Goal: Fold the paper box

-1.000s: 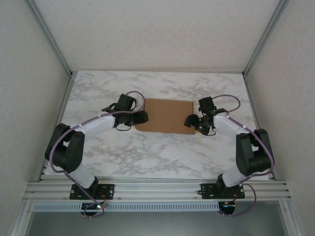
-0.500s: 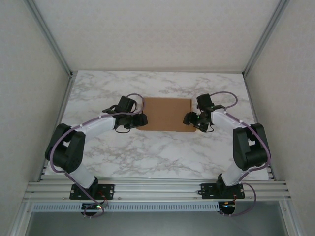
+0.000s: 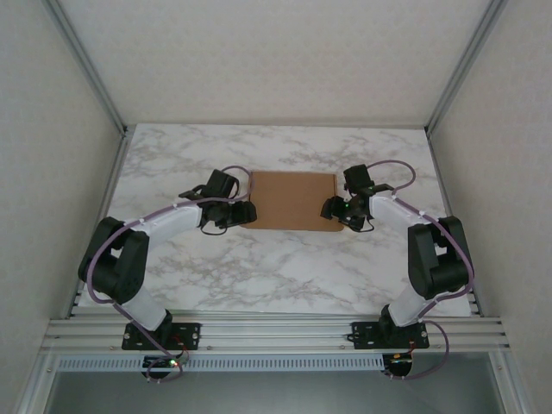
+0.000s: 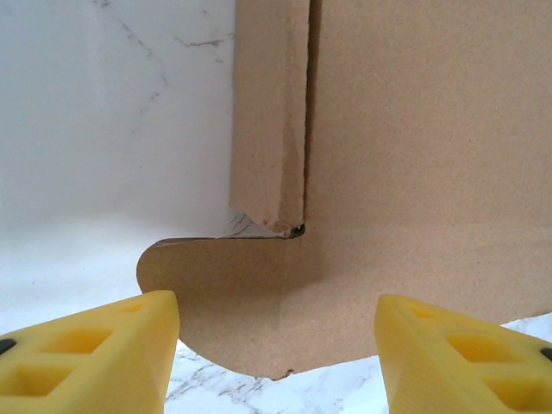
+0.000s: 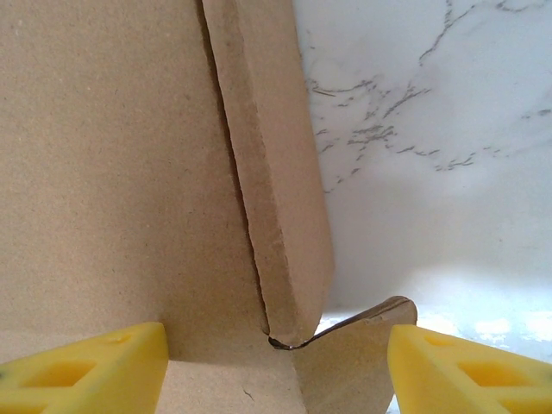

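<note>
The paper box (image 3: 293,198) is a flat brown cardboard piece lying mid-table. My left gripper (image 3: 244,213) is at its near-left corner and my right gripper (image 3: 334,210) at its near-right corner. In the left wrist view the yellow fingers (image 4: 86,354) stand wide apart, gripper (image 4: 276,362) open, with the box's rounded corner flap (image 4: 241,293) between and just beyond them. A narrow side flap (image 4: 269,112) stands up along the edge. My right gripper (image 5: 276,371) is open too, its fingers (image 5: 470,371) astride a raised side flap (image 5: 280,190) and a small curled ear (image 5: 366,341).
The marble table (image 3: 259,267) stretches bare in front of the box. Metal frame posts and pale walls close in the left, right and back sides. Both arm bases (image 3: 159,332) are bolted on the near rail.
The right gripper has barely moved at the box's near-right corner, its jaws narrowing slightly. The box's near edge has shifted slightly back. The left gripper has hardly moved.
</note>
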Available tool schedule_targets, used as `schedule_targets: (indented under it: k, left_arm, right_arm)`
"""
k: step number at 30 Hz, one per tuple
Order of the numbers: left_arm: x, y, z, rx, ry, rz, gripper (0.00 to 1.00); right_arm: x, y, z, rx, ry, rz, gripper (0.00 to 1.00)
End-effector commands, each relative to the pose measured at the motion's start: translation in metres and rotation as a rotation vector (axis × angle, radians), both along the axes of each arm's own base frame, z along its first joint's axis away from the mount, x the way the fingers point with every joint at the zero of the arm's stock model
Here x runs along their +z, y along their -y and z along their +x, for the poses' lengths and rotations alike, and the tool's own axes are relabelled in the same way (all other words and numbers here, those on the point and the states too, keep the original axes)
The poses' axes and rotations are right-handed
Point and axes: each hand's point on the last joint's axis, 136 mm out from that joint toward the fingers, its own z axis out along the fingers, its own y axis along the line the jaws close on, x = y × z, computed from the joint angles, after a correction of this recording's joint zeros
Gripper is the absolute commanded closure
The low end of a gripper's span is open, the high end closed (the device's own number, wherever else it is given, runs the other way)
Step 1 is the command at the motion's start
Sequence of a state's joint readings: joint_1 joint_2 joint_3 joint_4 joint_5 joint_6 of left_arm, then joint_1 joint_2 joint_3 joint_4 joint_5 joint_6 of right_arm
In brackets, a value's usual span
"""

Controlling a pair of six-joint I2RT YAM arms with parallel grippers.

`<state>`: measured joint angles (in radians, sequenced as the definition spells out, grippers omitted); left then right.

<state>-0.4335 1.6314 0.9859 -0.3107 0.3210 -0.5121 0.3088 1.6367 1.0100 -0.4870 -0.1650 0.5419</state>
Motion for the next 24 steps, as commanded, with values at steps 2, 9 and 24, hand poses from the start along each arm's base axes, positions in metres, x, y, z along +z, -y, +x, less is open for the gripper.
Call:
schedule_targets:
  k: [2,9,24]
  left_arm:
    - [-0.012,0.002,-0.008,0.001,-0.023,-0.008,0.39]
    - [-0.022,0.006,-0.009,0.011,-0.035,-0.036,0.39]
    - [0.02,-0.017,0.007,0.023,0.075,0.124,0.4]
  right_arm:
    - [-0.014,0.003,-0.008,0.013,-0.039,-0.054,0.32]
    - [-0.014,0.001,-0.009,0.017,-0.041,-0.045,0.32]
    - [-0.013,0.003,-0.01,0.022,-0.041,-0.065,0.32]
